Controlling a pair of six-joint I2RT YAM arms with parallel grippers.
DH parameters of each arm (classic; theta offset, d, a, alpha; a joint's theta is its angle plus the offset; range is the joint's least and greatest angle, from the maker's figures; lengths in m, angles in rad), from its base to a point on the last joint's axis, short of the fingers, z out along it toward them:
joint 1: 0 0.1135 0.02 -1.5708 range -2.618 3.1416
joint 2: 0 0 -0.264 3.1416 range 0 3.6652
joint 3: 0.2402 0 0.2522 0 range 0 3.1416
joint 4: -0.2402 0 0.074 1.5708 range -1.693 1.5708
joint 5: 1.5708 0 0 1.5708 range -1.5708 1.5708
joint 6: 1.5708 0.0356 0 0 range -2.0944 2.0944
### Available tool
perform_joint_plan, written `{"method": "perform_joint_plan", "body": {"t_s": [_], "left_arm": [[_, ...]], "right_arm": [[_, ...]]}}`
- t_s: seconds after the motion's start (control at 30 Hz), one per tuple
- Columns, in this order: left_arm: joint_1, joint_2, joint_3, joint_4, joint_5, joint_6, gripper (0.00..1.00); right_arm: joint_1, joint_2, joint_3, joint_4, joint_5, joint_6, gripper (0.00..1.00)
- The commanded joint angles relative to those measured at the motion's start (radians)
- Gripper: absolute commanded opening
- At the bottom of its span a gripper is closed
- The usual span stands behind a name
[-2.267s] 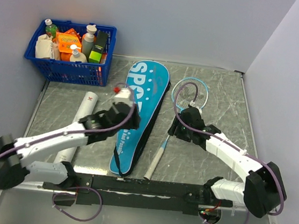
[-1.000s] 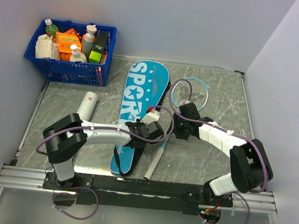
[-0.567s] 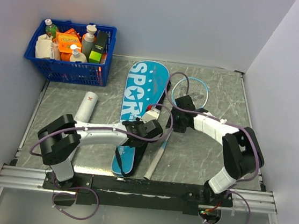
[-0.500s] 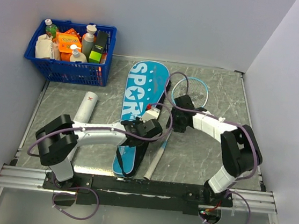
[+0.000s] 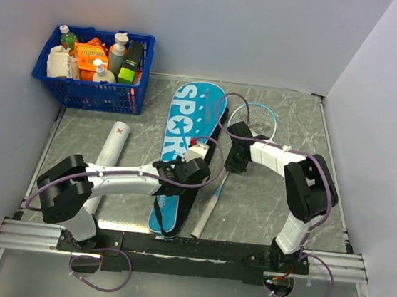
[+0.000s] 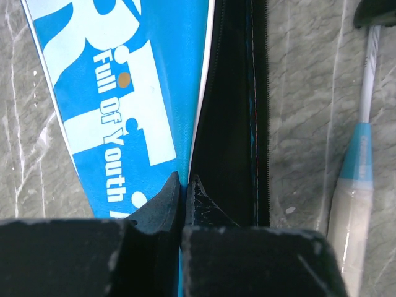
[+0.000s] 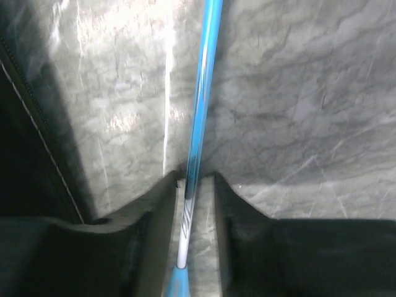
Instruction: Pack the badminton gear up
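Note:
The teal cover [image 5: 183, 125] lettered "SPORT" lies mid-table, its black inside [image 6: 235, 111] showing along the right edge. My left gripper [image 5: 196, 168] is shut on the rim of the cover's top flap [image 6: 124, 93], which is pinched between the fingertips [image 6: 184, 180]. The light-blue racket [image 5: 257, 121] lies to the right, its white handle [image 5: 205, 214] towards me. My right gripper [image 5: 232, 164] straddles the racket's thin shaft [image 7: 204, 93]. Its jaws [image 7: 197, 176] stand narrowly apart: the shaft is against the left finger, with a gap to the right one. A white tube [image 5: 110, 146] lies at the left.
A blue basket [image 5: 90, 94] of bottles and boxes stands at the back left corner. Walls close the table at the back and on both sides. The racket handle [image 6: 352, 210] lies just right of the cover's zip edge.
My right gripper has come down onto the racket shaft and its jaws have narrowed around it. The left gripper has closed on the cover's flap, and the cover has turned slightly.

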Motion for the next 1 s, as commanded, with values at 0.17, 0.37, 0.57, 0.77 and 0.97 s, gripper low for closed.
{"method": "perform_joint_plan", "body": {"t_s": [0.17, 0.37, 0.57, 0.77, 0.97], "left_arm": [[0.054, -0.121, -0.062, 0.123, 0.039, -0.012, 0.01], [0.081, -0.142, -0.085, 0.146, 0.071, -0.009, 0.01], [0.108, -0.151, -0.083, 0.164, 0.093, 0.003, 0.01], [0.138, -0.159, -0.074, 0.181, 0.140, -0.003, 0.01], [0.167, -0.162, -0.053, 0.193, 0.168, -0.028, 0.01]], "right_arm": [[-0.017, 0.055, 0.074, -0.068, 0.049, 0.010, 0.00], [-0.026, -0.071, 0.025, -0.072, 0.084, -0.005, 0.00], [-0.022, -0.281, -0.039, -0.135, 0.101, -0.029, 0.00], [0.011, -0.468, -0.111, -0.200, 0.050, -0.043, 0.00], [0.103, -0.600, -0.162, -0.281, 0.007, -0.025, 0.00]]}}
